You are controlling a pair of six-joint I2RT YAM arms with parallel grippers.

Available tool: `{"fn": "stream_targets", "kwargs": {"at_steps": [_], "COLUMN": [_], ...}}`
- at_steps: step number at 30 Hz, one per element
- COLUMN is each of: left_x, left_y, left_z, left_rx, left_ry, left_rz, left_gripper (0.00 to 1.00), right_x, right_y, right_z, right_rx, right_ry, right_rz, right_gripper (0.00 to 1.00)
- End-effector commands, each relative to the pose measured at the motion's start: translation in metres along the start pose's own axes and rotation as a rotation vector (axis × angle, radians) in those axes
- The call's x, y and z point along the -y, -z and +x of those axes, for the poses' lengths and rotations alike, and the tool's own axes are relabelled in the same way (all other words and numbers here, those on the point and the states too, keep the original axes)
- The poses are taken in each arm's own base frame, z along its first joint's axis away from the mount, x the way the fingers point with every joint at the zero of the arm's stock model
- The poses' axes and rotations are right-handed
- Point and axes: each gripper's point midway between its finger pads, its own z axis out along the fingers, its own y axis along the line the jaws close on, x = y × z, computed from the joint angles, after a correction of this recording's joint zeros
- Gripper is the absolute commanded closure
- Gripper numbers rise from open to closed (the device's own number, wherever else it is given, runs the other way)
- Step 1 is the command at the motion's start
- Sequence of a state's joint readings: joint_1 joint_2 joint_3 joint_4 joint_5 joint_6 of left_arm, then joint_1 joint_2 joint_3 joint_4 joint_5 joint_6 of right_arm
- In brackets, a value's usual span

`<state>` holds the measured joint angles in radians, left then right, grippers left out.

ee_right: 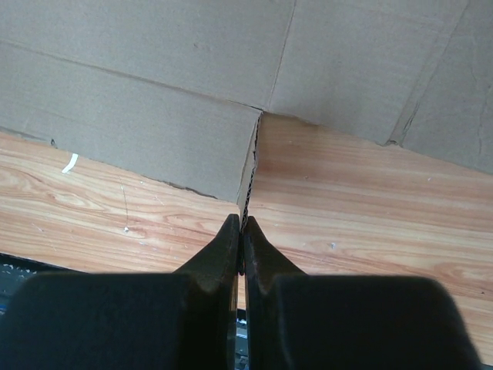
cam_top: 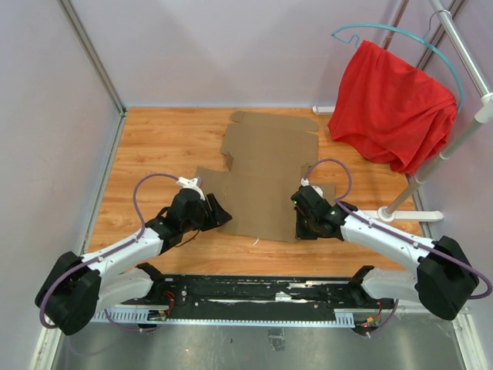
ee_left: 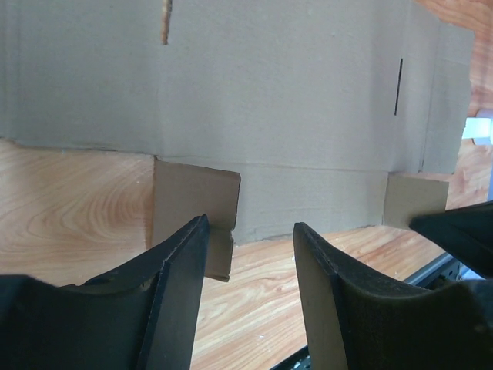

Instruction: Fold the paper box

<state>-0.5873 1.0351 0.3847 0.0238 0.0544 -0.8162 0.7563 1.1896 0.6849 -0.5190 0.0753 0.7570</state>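
First fold seemingly at hand: left gripper (ee_left: 250,231), jaws apart astride the paper box (cam_top: 266,181) at 8 o'clock, should pinch; right gripper (ee_right: 243,225), jaws together, at 4 o'clock.

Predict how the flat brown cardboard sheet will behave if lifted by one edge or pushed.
Probably light: the paper box is one thin sheet lying on the table. Likely stiff within panels but hinging at its crease lines, so it may fold when lifted by an edge. Pushed, it should slide on the smooth wood, not roll.

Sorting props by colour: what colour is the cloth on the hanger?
The cloth is plain red, with no pattern; it shows best in the top external view.
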Motion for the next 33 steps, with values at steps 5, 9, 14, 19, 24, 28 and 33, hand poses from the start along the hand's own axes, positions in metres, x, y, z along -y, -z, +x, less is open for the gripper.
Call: {"fn": "stream_targets", "kwargs": {"at_steps": [5, 9, 14, 19, 24, 28, 33], "left_x": [0.018, 0.014, 0.008, -0.006, -0.014, -0.017, -0.020], "left_y": [-0.012, -0.022, -0.029, -0.038, -0.042, -0.042, -0.041], "left_z": [0.001, 0.006, 0.013, 0.020, 0.028, 0.030, 0.031], "left_rx": [-0.005, -0.027, -0.040, -0.061, -0.087, -0.089, -0.089], "left_ry": [-0.030, -0.038, -0.040, -0.046, -0.045, -0.044, -0.045], "left_rz": [0.044, 0.027, 0.009, -0.044, -0.067, -0.072, -0.081], "left_gripper": [0.47, 0.47, 0.47, 0.47, 0.47, 0.47, 0.47], "right_x": [-0.006, -0.011, -0.019, -0.023, -0.030, -0.037, -0.044], "right_y": [-0.003, -0.005, -0.006, -0.008, -0.013, -0.018, -0.028], "right_z": [-0.002, -0.004, -0.007, -0.009, -0.010, -0.010, -0.011], "right_rx": [-0.004, -0.011, -0.011, -0.018, -0.026, -0.034, -0.052], "right_ry": [0.082, 0.118, 0.153, 0.176, 0.187, 0.198, 0.213], "right_rz": [0.006, 0.006, 0.004, 0.001, -0.015, -0.025, -0.030], "right_gripper": [0.98, 0.93, 0.78, 0.54, 0.50, 0.49, 0.49]}}
